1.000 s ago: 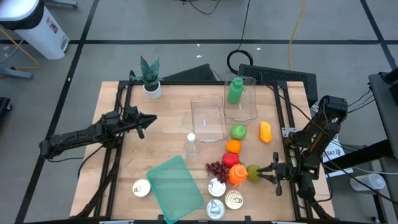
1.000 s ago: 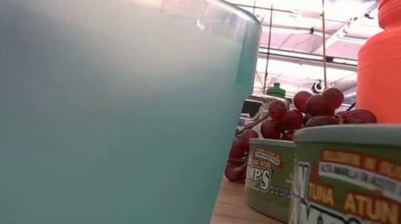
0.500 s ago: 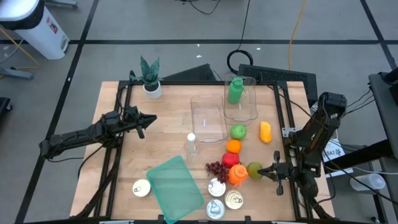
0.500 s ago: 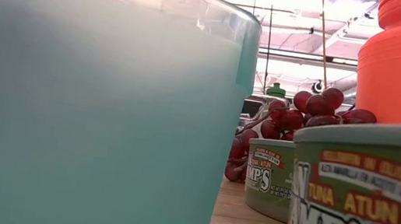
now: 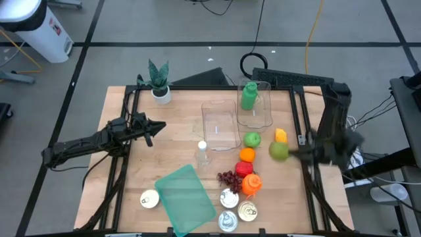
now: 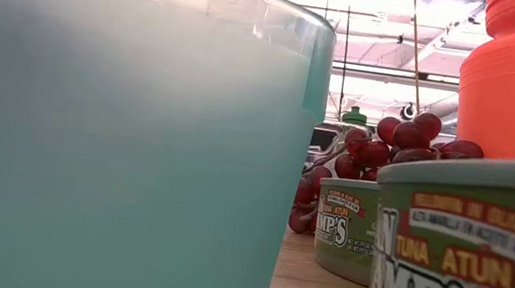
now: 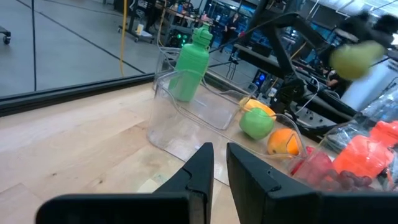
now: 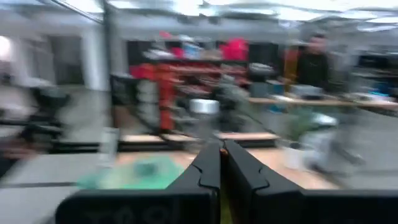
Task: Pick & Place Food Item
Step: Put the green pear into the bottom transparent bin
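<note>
Wooden tabletop (image 5: 171,131), open workshop floor around it. Item: one yellow-green pear (image 5: 279,151), clenched at the tip of the right gripper (image 5: 289,153), now raised and carried from beside the orange bottle (image 5: 250,184) to just next to the yellow fruit (image 5: 281,136). Near the gripper: one green apple (image 5: 252,139), one orange (image 5: 247,155), one grape bunch (image 5: 228,177), four tins (image 5: 248,211). Left gripper (image 5: 160,126) slightly open, empty, well apart, unmoved.

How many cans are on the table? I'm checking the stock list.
4. Three sit bunched at the front edge: and. One lies apart, left of the teal lid. More could hide under it.
</note>
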